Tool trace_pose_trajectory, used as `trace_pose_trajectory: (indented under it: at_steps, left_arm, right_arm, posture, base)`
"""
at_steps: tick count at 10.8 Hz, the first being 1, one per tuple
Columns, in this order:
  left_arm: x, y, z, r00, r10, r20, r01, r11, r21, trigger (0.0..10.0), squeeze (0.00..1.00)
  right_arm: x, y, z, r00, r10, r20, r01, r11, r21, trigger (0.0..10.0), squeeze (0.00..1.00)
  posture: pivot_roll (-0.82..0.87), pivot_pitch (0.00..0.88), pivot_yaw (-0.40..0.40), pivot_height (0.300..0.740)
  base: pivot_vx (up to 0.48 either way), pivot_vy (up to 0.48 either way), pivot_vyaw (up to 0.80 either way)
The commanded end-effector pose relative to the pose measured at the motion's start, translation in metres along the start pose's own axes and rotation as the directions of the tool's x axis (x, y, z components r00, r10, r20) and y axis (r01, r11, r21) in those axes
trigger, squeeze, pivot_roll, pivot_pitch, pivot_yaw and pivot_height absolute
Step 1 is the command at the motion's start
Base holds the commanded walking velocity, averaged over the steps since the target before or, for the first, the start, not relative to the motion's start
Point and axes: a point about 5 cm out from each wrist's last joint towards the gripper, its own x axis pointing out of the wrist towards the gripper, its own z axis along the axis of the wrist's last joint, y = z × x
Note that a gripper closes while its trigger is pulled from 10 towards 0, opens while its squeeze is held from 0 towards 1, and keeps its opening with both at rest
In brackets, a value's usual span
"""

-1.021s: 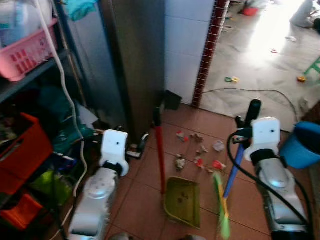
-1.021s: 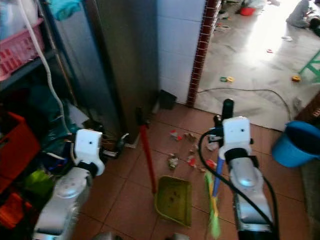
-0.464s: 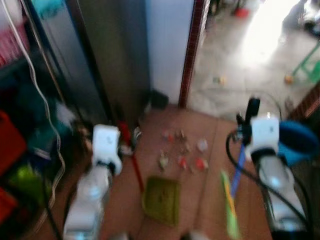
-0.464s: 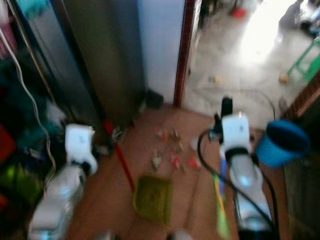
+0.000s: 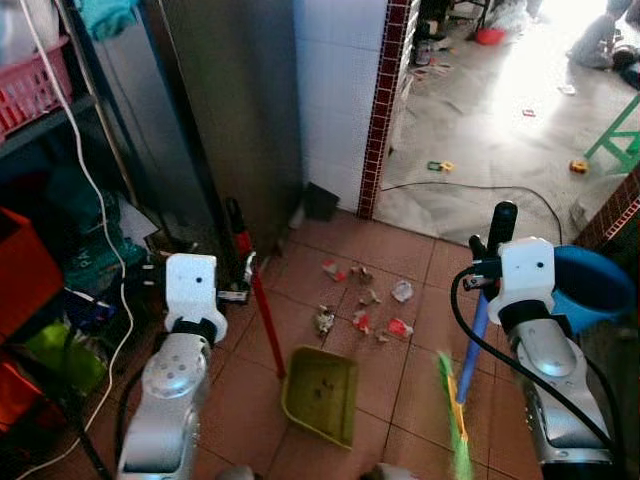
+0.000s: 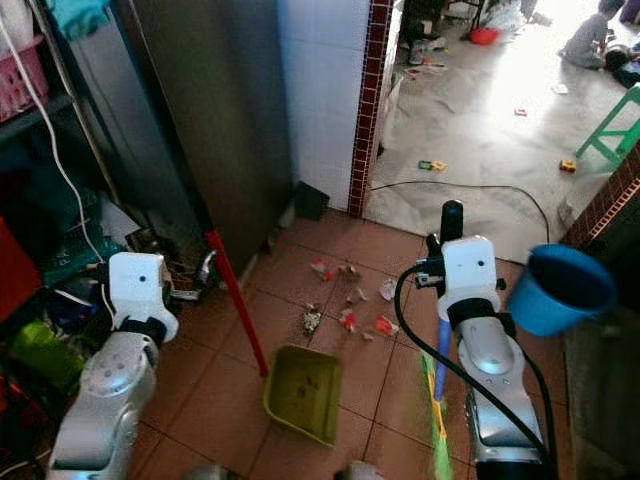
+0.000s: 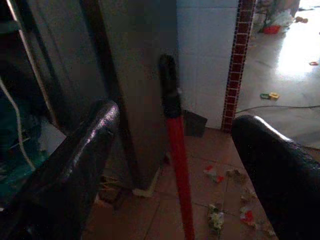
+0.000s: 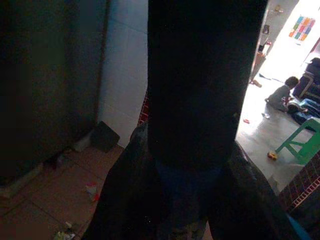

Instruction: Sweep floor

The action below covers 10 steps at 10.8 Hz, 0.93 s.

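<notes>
My right gripper (image 5: 488, 268) is clamped on the broom (image 5: 470, 345), light and stiff. My left gripper (image 7: 172, 165), fingers apart, faces the dustpan handle (image 7: 176, 150); I'd grasp its red shaft.

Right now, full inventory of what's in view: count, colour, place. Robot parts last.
Dustpan: one, olive green, on the red tile floor between the arms.
Dustpan handle: one, red with black top, ahead of the left gripper's open fingers.
Broom: one, blue handle, green bristles, held on the right.
Litter: small scattered pile, red and pale scraps, on tiles beyond the dustpan.
Bucket: one, blue, far right.
Basket: one, pink, on the left shelf.
Crate: one, red, lower left.
Stool: one, green, in the bright room.
Left gripper: open, short of the dustpan handle.
Right gripper: shut on the broom.
</notes>
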Motion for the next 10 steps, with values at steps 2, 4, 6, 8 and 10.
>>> trace_pose_trajectory:
  at_steps: [2,4,6,8,10]
  left_arm:
    - [0.009,0.009,-0.001,1.0,0.028,-0.01,-0.028,1.0,0.01,10.0,0.0]
    - [0.017,0.02,-0.013,0.996,0.062,-0.057,-0.06,0.998,0.033,10.0,0.0]
    - [0.021,0.021,-0.023,0.995,0.057,-0.083,-0.055,0.998,0.026,10.0,0.0]
    - [0.028,0.022,-0.025,0.996,0.062,-0.058,-0.058,0.997,0.059,10.0,0.0]
    - [0.035,0.021,-0.023,1.0,0.024,0.006,-0.024,0.999,0.031,10.0,0.0]
  right_arm:
    - [0.001,0.0,0.012,0.998,0.007,0.059,-0.007,1.0,-0.007,10.0,0.0]
    - [-0.006,-0.001,0.01,0.999,0.009,0.043,-0.008,1.0,-0.011,10.0,0.0]
    - [-0.013,-0.002,0.009,1.0,0.013,0.02,-0.012,1.0,-0.011,10.0,0.0]
    - [-0.021,-0.003,0.01,0.999,0.031,0.006,-0.031,0.999,-0.017,10.0,0.0]
    - [-0.025,-0.011,0.011,1.0,0.015,-0.004,-0.016,0.999,-0.034,10.0,0.0]
  posture:
    - [-0.01,0.026,-0.004,0.74]
    - [-0.03,0.051,-0.01,0.74]
    - [-0.03,0.088,-0.028,0.74]
    - [-0.05,0.124,-0.038,0.74]
    - [-0.09,0.142,-0.032,0.74]
  base:
    - [0.0,0.0,0.0]
    - [0.0,0.0,0.0]
    - [0.0,0.0,0.0]
    - [0.0,0.0,0.0]
    - [0.0,0.0,0.0]
